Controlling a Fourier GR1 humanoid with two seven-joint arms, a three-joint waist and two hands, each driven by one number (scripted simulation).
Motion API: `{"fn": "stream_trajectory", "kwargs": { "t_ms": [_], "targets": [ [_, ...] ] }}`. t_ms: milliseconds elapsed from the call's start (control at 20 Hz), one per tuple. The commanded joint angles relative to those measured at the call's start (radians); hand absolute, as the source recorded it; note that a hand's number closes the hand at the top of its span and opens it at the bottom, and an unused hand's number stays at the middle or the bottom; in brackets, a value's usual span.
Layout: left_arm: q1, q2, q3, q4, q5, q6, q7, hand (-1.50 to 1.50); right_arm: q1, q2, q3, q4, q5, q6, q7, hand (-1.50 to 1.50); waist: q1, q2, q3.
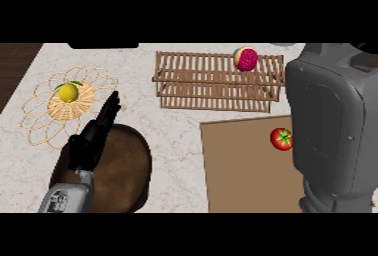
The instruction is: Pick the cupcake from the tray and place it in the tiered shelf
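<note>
While our left hand [92,137] rests with fingers straight and holding nothing above the dark plate [129,170], our right forearm [332,125] looms large; its hand we cannot see.

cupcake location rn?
In the head view, the cupcake sits on the tiered shelf, at its upper right corner, above the tomato on the tray.

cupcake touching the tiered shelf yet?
Touching. Head view shows the cupcake resting on the tiered shelf slats at its upper right; no hand on it.
</note>
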Motion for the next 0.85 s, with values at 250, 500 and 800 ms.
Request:
{"fn": "stream_trajectory", "kwargs": {
  "t_ms": [250,500,800],
  "targets": [
    [0.032,0.007,0.020,0.018,-0.001,0.009,-0.017,0.00,0.173,0.011,-0.125,-0.401,-0.067,0.355,0.157,-1.50,-0.043,-0.012,0.001],
    [0.027,0.014,0.028,-0.026,0.007,0.011,0.017,0.00,0.301,0.009,-0.113,-0.657,-0.125,0.611,0.147,-1.50,-0.061,-0.023,0.001],
    [0.034,0.020,0.038,-0.015,0.006,0.012,-0.008,0.00,0.440,0.001,-0.208,-0.959,-0.318,0.843,0.144,-1.50,-0.053,-0.016,0.001]
  ]
}}
